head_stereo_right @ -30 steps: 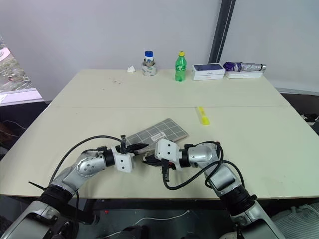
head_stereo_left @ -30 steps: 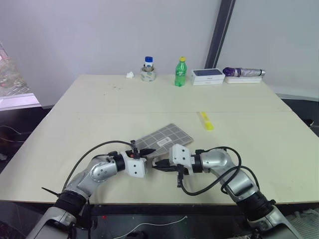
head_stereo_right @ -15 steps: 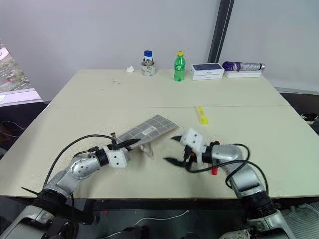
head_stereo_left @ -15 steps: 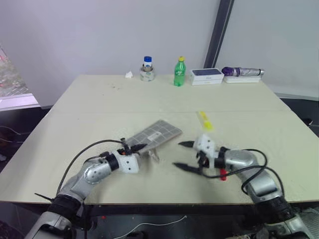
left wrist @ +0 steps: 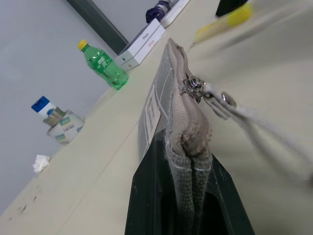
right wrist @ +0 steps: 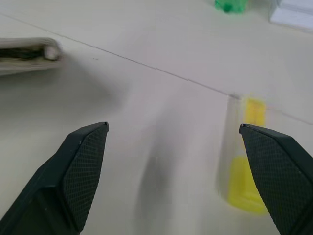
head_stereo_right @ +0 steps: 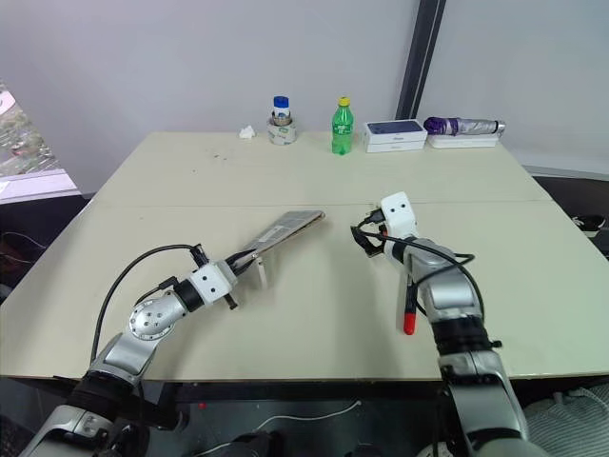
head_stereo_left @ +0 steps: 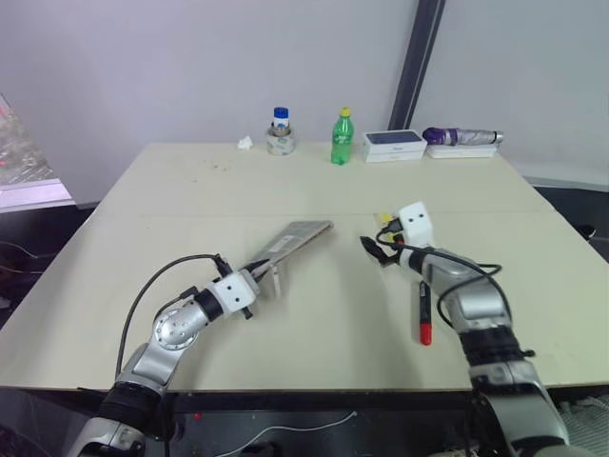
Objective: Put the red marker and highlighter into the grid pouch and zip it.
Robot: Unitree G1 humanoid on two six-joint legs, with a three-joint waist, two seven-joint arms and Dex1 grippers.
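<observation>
Near the desk's [head_stereo_left: 171,219] middle, the grey fabric grid pouch [head_stereo_left: 290,243] tilts up off the surface, one end pinched by the left tool [head_stereo_left: 249,281]. That arm's wrist view shows the zipper pull [left wrist: 215,95] dangling. A second ago the right tool [right wrist: 181,171] was at the pouch; now, fingers spread wide, it hovers over the yellow translucent highlighter [right wrist: 247,181]. Beside that forearm lies the black-and-red marker [head_stereo_left: 424,309], apparently dropped.

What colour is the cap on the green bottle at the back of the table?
Yellow. The green bottle shows its cap most clearly in the left wrist view.
</observation>
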